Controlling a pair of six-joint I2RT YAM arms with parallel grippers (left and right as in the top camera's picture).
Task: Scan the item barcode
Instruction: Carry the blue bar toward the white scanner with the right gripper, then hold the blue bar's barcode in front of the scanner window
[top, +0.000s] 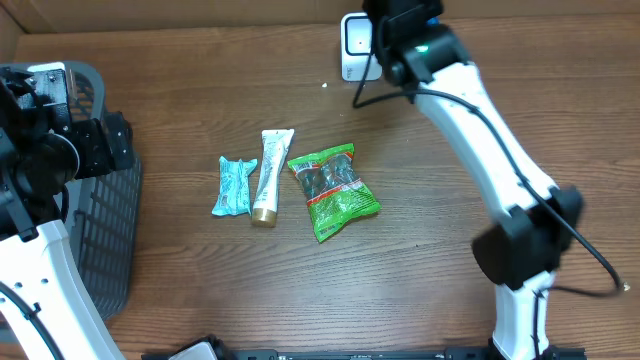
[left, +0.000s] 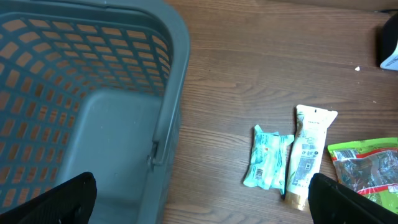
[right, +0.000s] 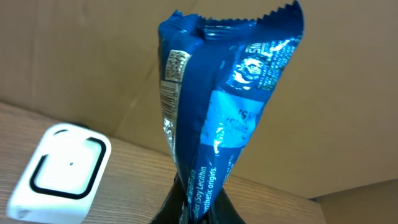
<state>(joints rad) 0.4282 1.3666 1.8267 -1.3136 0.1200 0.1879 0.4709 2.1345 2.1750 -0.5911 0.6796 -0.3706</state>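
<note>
Right pincer (right: 196, 210): mine, clamped shut on the lower end of the blue packet (right: 230, 112); the packet stands up and away from my fingers, its crimped top edge farthest from me.
Where the item is: held off the worktop (top: 430, 220) at its far edge, near the white scanner (right: 62, 169) but not touching it.
The relation that counts: in my wrist view the scanner lies low and to the left of the packet; the barcode (right: 169, 87) runs along the packet's long axis on that same left edge; I judge the strip is edge-on rather than square to the scanner's window, so a twist of the wrist looks needed.
Left pincer (left: 199, 202): jaws wide apart, holding nothing, poised over the basket (left: 93, 124) well away from the scanner; my right arm is plainly the nearer.
Waiting on the worktop: a teal packet (top: 233, 186), a tube (top: 270, 176) and a green bag (top: 333, 190), side by side at centre.
</note>
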